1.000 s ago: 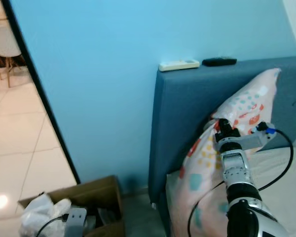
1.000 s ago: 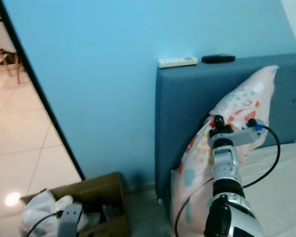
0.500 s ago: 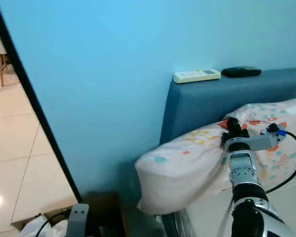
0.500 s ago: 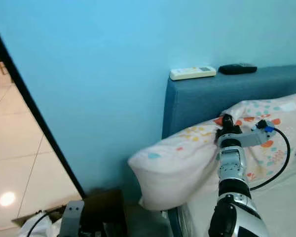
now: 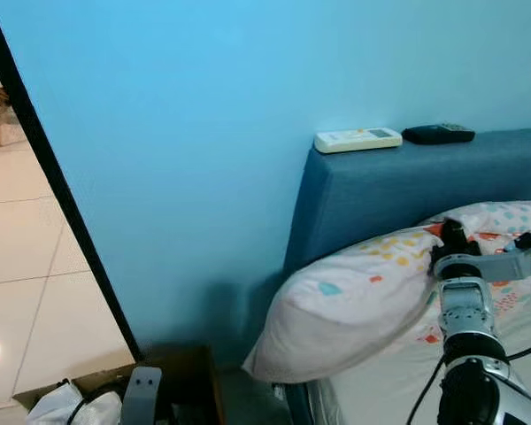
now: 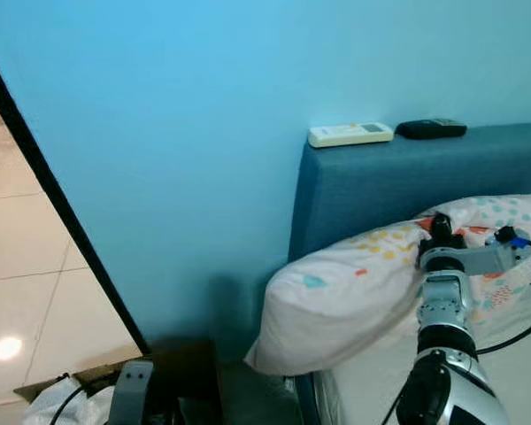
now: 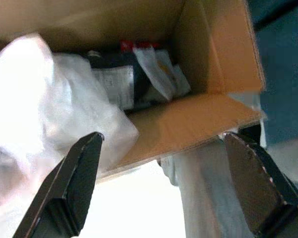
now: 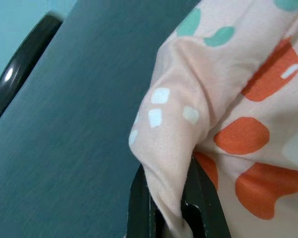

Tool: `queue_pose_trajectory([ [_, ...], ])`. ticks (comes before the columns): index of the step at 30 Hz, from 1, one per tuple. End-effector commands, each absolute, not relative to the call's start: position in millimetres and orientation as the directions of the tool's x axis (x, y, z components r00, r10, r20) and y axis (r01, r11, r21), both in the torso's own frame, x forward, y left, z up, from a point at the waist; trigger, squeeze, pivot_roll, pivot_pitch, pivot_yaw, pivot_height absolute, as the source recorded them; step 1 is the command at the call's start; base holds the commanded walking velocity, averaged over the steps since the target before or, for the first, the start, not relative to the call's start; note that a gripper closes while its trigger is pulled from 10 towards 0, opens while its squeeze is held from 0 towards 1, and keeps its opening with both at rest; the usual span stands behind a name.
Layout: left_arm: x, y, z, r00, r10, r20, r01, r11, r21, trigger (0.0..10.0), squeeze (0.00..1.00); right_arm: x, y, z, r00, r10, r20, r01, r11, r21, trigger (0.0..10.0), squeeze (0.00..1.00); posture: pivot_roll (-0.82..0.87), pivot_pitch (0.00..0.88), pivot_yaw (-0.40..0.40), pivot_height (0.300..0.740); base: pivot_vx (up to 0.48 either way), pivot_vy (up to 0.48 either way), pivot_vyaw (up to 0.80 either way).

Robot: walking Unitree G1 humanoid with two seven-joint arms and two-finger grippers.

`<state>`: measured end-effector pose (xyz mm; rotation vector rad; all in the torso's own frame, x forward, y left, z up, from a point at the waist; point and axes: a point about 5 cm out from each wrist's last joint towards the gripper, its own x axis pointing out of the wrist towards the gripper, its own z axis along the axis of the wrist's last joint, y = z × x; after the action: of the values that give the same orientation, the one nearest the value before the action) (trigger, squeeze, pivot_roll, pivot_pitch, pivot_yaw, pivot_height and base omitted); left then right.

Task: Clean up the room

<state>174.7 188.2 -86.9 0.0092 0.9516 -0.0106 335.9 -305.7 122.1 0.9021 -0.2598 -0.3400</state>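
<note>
A pale pillow printed with orange, yellow and teal shapes is held by the right claw at the head of the bed. The pillow is seen lying roughly level, one end leaned toward the blue headboard on the robot's right and the other end jutting out past the bed's edge, above the floor beside the wall. In the right wrist view a fold of the printed fabric is pinched between the two black fingers, which are closed tightly on it with cloth bunched between them; the dark headboard is seen just behind the fold. In the eye views the right claw is placed at the top of the pillow, near its middle, with the silver arm rising to it from below.

On the top of the headboard a white remote and a black remote are laid side by side, slightly apart. The blue wall stands behind, and a tiled floor is seen past a dark door frame on the robot's left.

The left claw is held low, its fingers spread wide with nothing between them, over an open cardboard box in which white plastic bags and dark packets are seen
</note>
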Motion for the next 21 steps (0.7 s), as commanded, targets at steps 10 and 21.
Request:
queue_pose_trajectory([
  [10, 170, 192, -88, 0.571, -0.011, -0.821, 0.032, 0.999, 0.009, 10.0, 0.00, 339, -318, 138, 0.895, -0.427, 0.127, 0.181, 0.610, 0.772, 10.0, 0.00, 0.10, 0.000, -0.045, 0.722, 0.000, -0.075, 0.00],
  [21, 148, 199, -96, 0.539, 0.019, -0.842, 0.009, 1.000, 0.028, 10.0, 0.00, 340, -331, 145, 0.891, -0.442, 0.100, 0.210, 0.598, 0.774, 10.0, 0.00, 0.13, 0.000, -0.060, 0.722, 0.000, -0.194, 0.00],
])
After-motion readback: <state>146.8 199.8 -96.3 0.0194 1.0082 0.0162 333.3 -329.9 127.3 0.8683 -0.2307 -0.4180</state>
